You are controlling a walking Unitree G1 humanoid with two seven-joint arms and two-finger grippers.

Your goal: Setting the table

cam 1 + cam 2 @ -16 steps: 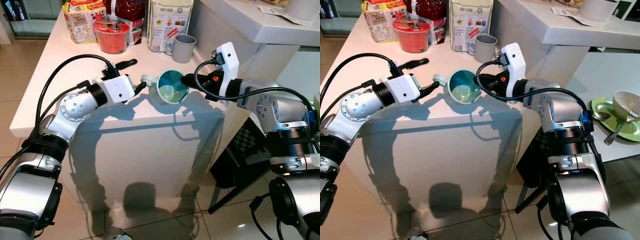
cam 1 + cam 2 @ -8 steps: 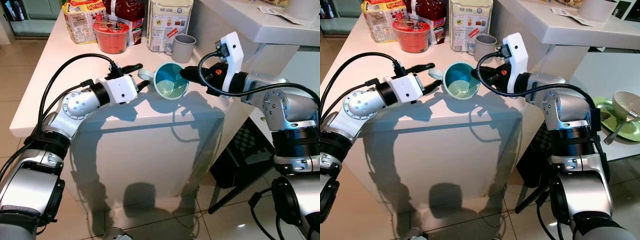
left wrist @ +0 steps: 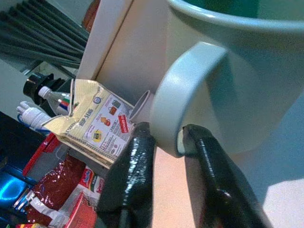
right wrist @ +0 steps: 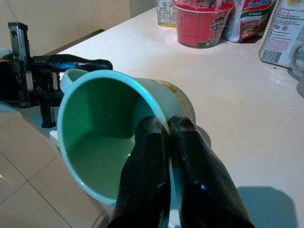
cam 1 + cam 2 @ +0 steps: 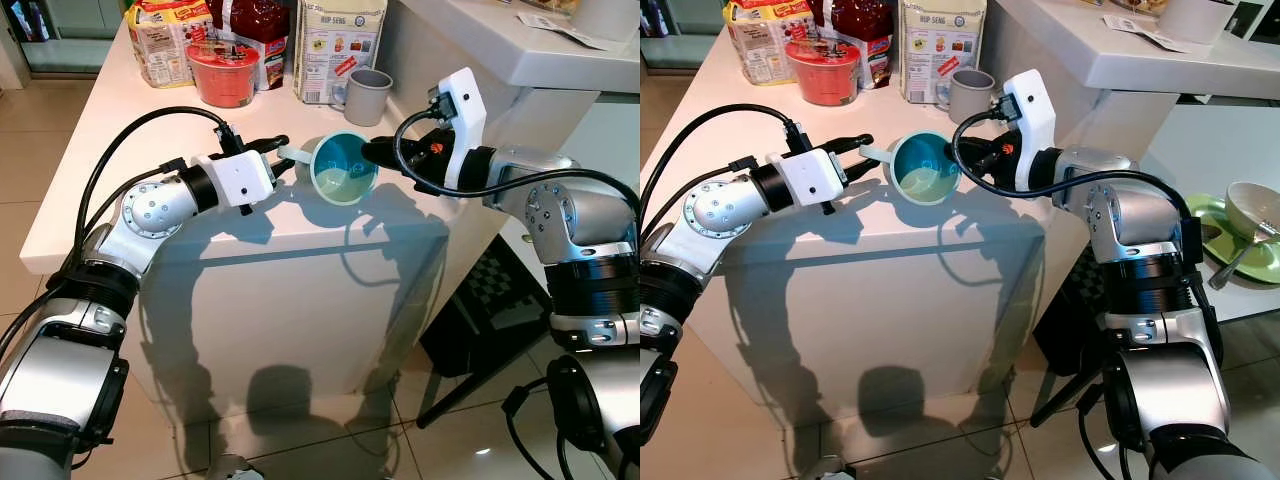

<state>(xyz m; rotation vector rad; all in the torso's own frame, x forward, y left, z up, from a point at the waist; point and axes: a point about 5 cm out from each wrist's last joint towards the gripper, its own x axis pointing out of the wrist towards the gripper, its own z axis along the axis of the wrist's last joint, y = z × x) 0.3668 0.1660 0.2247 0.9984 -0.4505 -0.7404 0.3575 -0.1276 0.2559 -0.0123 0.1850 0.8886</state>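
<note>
In frame centre, the right gripper (image 5: 372,152) pinches the mug (image 5: 343,168) rim; the left gripper (image 5: 281,161) closes around its handle. A handover, I judge; next the right must release.

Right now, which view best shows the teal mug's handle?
Left wrist view: the pale teal ceramic mug's handle is close up, sitting between the left gripper's jaws. Both eye views show it small beside that gripper. The right wrist view shows only part, behind the rim.

Both arms outstretched inward, left tool (image 5: 283,160) and right tool (image 5: 372,152) clamped.
</note>
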